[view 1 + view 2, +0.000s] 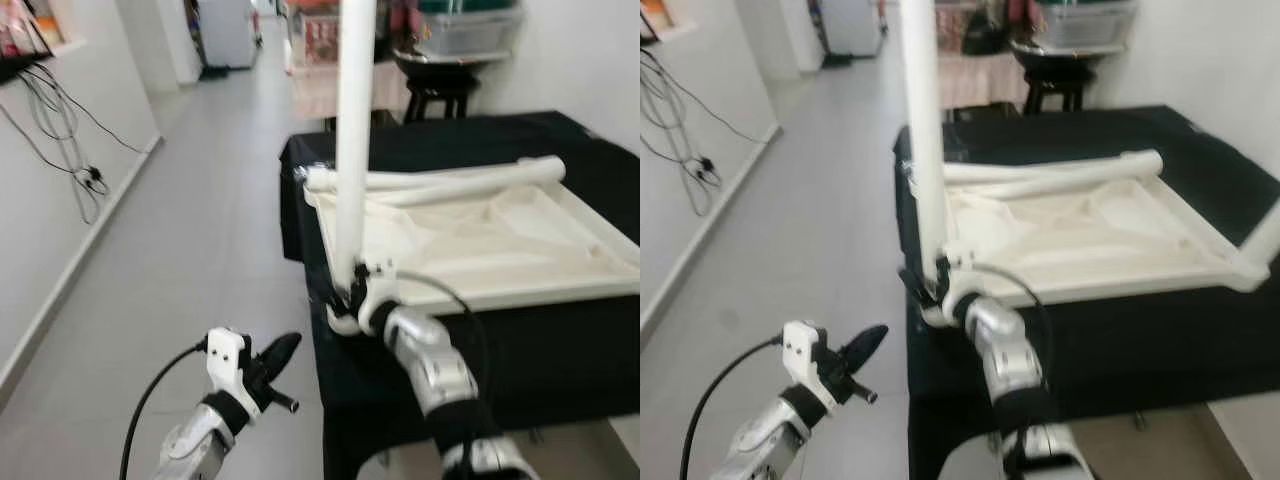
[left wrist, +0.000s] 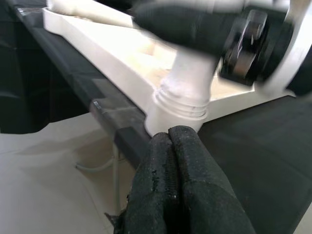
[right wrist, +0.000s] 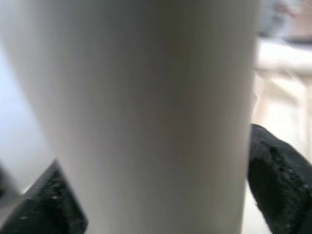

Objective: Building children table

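White children's tabletop: upside down on black-draped table, near its left edge. Upright white table leg: seated in tabletop's near-left corner socket. Two loose white legs: lying across tabletop's far side. Right gripper: fingers clamped either side of upright leg, low near socket. Left gripper: fingers pressed together, empty, over grey tile floor, beside table corner.

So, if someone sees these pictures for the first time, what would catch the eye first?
First the tall white table leg, standing upright at the near left corner of the upside-down white tabletop on the black-covered table. The right gripper is clamped around the leg's base. Two loose white legs lie across the tabletop's far edge, and the left gripper hangs shut over the grey floor.
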Controlling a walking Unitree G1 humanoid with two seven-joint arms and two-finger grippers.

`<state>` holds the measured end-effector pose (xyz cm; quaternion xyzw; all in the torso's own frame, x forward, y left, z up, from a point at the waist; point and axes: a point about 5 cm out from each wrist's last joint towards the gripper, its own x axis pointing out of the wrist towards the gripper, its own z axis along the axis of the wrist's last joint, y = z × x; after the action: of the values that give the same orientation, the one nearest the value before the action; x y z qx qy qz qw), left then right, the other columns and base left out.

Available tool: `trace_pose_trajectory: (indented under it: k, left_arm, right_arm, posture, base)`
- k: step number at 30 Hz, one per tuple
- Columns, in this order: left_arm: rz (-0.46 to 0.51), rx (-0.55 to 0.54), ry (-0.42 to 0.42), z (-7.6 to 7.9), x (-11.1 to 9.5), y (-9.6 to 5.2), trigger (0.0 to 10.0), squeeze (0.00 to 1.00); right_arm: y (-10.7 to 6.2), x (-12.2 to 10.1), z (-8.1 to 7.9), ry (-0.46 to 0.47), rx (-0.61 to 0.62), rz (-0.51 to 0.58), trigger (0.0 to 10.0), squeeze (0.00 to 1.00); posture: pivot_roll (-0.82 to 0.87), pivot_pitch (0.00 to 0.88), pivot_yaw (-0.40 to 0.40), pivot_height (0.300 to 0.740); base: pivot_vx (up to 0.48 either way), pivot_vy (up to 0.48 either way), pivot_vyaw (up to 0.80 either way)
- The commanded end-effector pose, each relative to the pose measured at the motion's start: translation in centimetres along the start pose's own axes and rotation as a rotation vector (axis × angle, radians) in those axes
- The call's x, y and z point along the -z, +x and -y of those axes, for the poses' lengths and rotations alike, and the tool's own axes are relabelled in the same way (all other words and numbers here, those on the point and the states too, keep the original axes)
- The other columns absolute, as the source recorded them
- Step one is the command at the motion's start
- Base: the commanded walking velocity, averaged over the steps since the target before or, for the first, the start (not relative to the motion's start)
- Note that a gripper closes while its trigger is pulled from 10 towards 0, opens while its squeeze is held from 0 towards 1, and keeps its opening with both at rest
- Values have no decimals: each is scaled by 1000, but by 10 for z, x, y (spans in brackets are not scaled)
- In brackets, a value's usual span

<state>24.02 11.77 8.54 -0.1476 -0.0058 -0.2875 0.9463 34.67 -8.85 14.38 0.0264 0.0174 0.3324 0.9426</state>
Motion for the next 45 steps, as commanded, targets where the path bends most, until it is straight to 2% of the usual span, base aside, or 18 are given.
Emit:
trace_pose_trajectory:
  k: [1,2,3,4,5,11,12,13,14,20,23,27,32,33,34,35,37,45]
  left_arm:
    - [-16,-8,-9,-2,3,-1,10000,0]
    - [-16,-8,-9,-2,3,-1,10000,0]
    - [-16,-7,-9,-1,4,0,10000,0]
    - [-16,-7,-9,-1,4,0,10000,0]
    - [-16,-8,-9,-1,4,1,10000,0]
    - [-17,-9,-6,-1,5,2,10000,0]
    - [-18,-10,-6,-1,5,2,10000,0]
    - [-18,-10,-5,-1,5,2,10000,0]
    - [-17,-10,-5,0,5,1,10000,0]
    - [-17,-10,-5,0,5,1,10000,0]
    - [-18,-9,-9,0,4,-1,10000,0]
    - [-18,-9,-10,0,4,-2,10000,0]
    - [-18,-9,-11,0,3,-4,10000,0]
    - [-19,-10,-10,-1,3,-5,10000,0]
    - [-19,-10,-10,-1,3,-5,10000,0]
    - [-20,-10,-10,-1,3,-5,10000,0]
    - [-22,-10,-9,-2,3,-6,10000,0]
    - [-26,-9,-9,-2,3,-5,10000,0]
  right_arm:
    - [4,-12,2,-16,-107,27,10000,894]
    - [4,-12,2,-16,-107,27,10000,894]
    - [4,-18,6,-26,-169,26,10000,153]
    - [4,-18,6,-26,-169,26,10000,153]
    - [4,-21,11,-40,-236,8,10000,0]
    - [1,-19,19,-19,-417,-48,10000,0]
    - [1,-19,20,-10,-422,-48,5961,0]
    - [0,-19,21,-6,-425,-48,5961,0]
    - [-1,-18,21,5,-422,-44,0,0]
    - [-1,-19,23,20,-426,-39,0,0]
    - [-22,-7,31,29,-369,-21,0,0]
    - [-27,0,32,36,-309,-26,0,0]
    - [-30,18,24,35,-111,-56,0,0]
    - [-30,29,23,31,131,-65,0,0]
    - [-30,29,23,31,131,-65,0,0]
    - [-37,44,16,44,345,-102,0,0]
    - [-41,58,1,68,457,-129,0,0]
    - [-30,61,-11,89,457,-140,0,0]
  posture:
    - [-17,0,16,740]
    - [-17,0,16,740]
    - [-11,0,13,740]
    - [-11,0,13,740]
    - [-2,0,9,740]
    - [5,0,7,740]
    - [5,0,7,740]
    - [5,0,7,740]
    - [4,0,7,740]
    - [4,0,7,740]
    - [-13,0,17,740]
    - [-20,0,16,740]
    - [-30,0,18,740]
    - [-36,0,22,740]
    - [-36,0,22,740]
    - [-34,0,26,740]
    - [-31,0,28,740]
    - [-30,0,25,740]
  base:
    - [0,0,0]
    - [0,0,0]
    - [0,0,0]
    - [0,0,0]
    - [0,0,0]
    - [0,0,0]
    - [0,0,0]
    - [0,0,0]
    - [0,0,0]
    - [0,0,0]
    - [0,0,0]
    - [0,0,0]
    - [0,0,0]
    - [0,0,0]
    - [0,0,0]
    - [0,0,0]
    - [0,0,0]
    - [0,0,0]
